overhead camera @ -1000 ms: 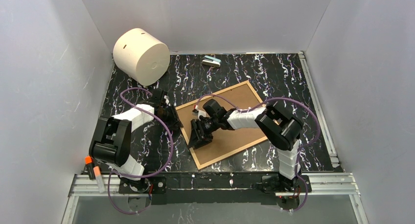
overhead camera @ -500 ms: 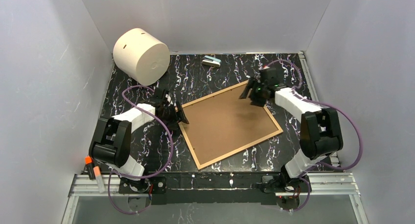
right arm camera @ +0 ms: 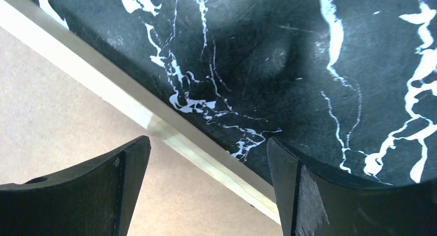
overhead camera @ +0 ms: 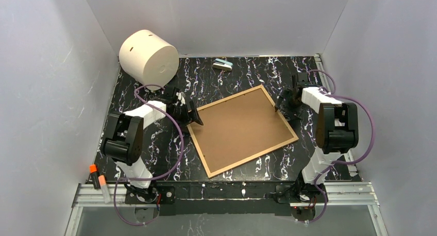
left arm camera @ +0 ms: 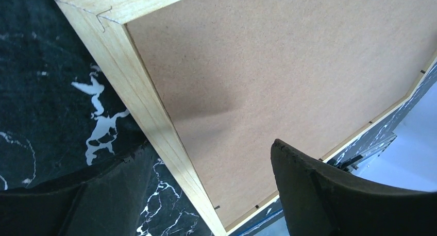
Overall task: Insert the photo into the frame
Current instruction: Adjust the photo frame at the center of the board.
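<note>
Frame point(overhead camera: 242, 129) flat on the black, white-veined worktop point(overhead camera: 247, 76), back up: plain brown board inside thin pale wood edges. Set askew, one corner toward the far side, one toward the near rail.

At the frame's left corner, left fingers point(left arm camera: 330, 195), spread wide and gripping nothing. Straddling the wooden edge in the left wrist view: one finger above the worktop, the other above the brown board, the edge running between them. Cannot tell whether either tip touches.

On the opposite side, right fingers point(right arm camera: 103, 189), likewise spread wide with nothing held. Straddling the right edge near the far corner: one finger over the board, the other over the worktop, the pale edge strip crossing the gap.

Both arms bent low, reaching in from their own sides.

Well apart from the frame, in the far left corner, a cream drum point(overhead camera: 149, 58). Near the far edge, a small grey-blue object point(overhead camera: 222, 65), too small to name. By the near left rail, an orange-tipped marker point(overhead camera: 96, 177).
</note>
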Tool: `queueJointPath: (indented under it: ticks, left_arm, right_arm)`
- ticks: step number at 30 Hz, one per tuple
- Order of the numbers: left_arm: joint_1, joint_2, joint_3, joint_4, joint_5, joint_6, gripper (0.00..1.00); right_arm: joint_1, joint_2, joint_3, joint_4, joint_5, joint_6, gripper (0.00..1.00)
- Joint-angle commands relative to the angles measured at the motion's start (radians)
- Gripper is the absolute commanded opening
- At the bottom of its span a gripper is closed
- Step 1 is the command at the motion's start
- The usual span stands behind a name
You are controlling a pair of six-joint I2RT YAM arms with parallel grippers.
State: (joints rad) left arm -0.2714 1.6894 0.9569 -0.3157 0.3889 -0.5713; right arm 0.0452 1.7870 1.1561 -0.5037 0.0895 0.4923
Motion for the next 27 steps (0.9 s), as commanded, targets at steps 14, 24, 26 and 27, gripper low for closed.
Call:
queueJointPath:
  ticks: [14,24,26,27]
  left_arm:
    - [0.0,0.484,0.52,0.001,0.137,0.128,0.82]
    - [-0.024,0.405,0.488,0.019,-0.103,0.07,0.81]
    - [-0.025,0.335,0.407,0.034,-0.131,0.075,0.81]
    - [-0.025,0.304,0.376,0.032,-0.138,0.084,0.81]
  right_arm:
    - [-0.005,-0.225,-0.233,-0.048,-0.523,0.076,0.75]
    - [-0.005,-0.382,-0.266,-0.148,-0.337,0.12,0.76]
    - [-0.007,-0.405,-0.213,-0.159,-0.228,0.137,0.77]
    - [-0.007,-0.413,-0.187,-0.158,-0.173,0.147,0.77]
